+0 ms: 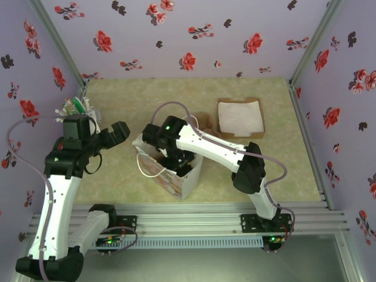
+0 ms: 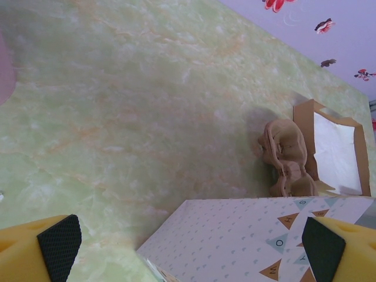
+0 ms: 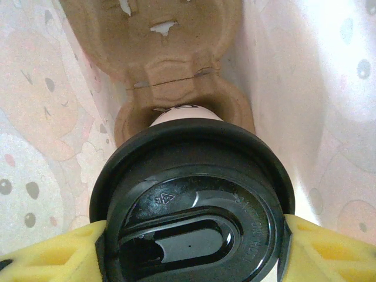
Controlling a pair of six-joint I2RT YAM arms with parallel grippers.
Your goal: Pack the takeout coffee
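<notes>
Packing looks nearly done: right gripper [image 3: 189,251], down inside the patterned white paper gift bag [image 1: 183,182], clamps the black-lidded paper-cup takeout coffee [image 3: 188,176] over a well of the brown moulded-pulp cup carrier [image 3: 176,35], release and withdrawal remaining, while left gripper [image 2: 191,247] hangs wide, empty, beside the bag.

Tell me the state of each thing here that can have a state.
coffee cup: lid on, upright, inside the bag.
right gripper: shut on the coffee cup.
left gripper: open, empty.
bag: standing, top open.
box: open, white paper inside.
</notes>
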